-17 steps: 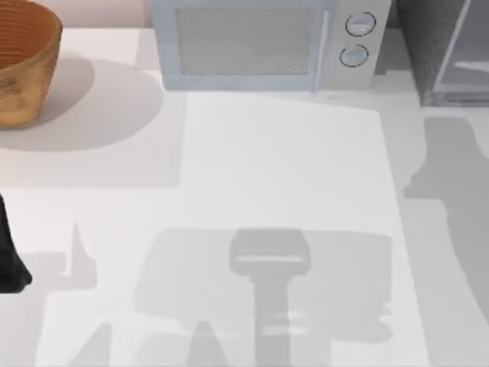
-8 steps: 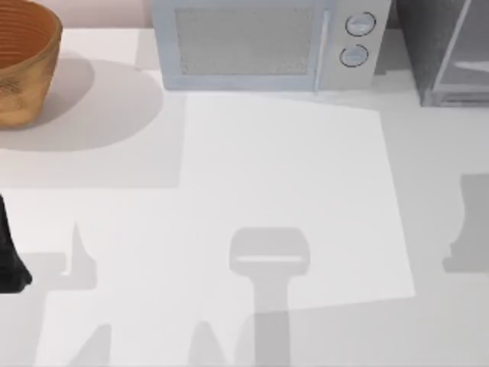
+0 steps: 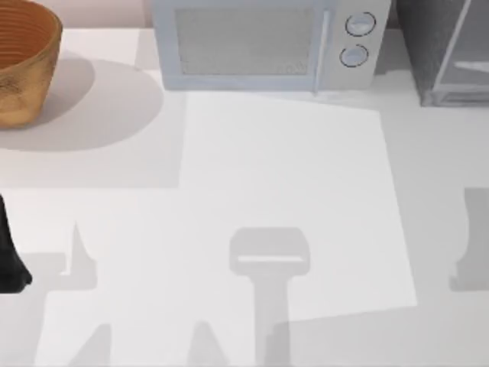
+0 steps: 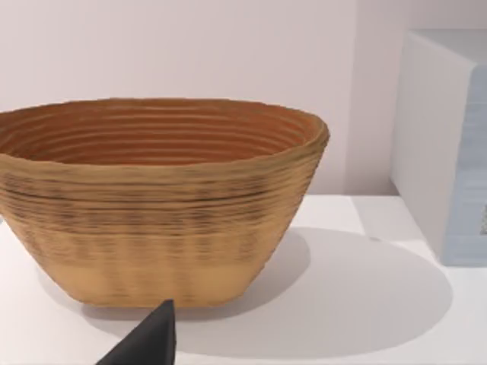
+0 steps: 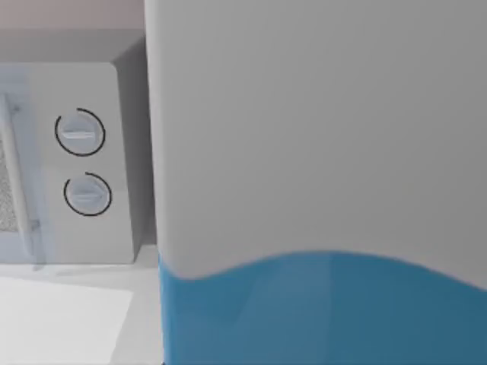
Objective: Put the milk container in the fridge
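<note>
Since half a second ago, the blocky shadow [image 3: 474,241] at the right edge of the table [image 3: 283,176] has slid a little toward the table's near edge. A second ago a much broader shadow lay across the middle and the right side.

The milk container [image 5: 319,152] sits close up before the right arm's wrist camera. It shows a smooth, flat, pale grey-white upper face, and a saturated blue body meets that face along a soft wavy line. Its edge runs straight and vertical. How it is held cannot be told.

Beyond the carton stands the microwave [image 5: 84,160], a light blue-grey box with two round dials, each ringed by a thin dark arc and crossed by a bar-shaped knob. In the top view it stands at the back of the table, with a finely speckled window and a slim vertical handle.

To the right of the microwave, in the back right corner, is the fridge [image 3: 447,46]. It is a dark grey cabinet with a pale metallic frame around a translucent door.

The left gripper [image 4: 148,338] shows as a matte black wedge. Whether it is spread or closed cannot be told. The left arm [image 3: 9,260] is parked at the table's left edge. Just ahead of it is a woven basket [image 4: 152,198], an oval bowl ribbed in fine horizontal coils, orange-brown inside and straw-coloured outside.
</note>
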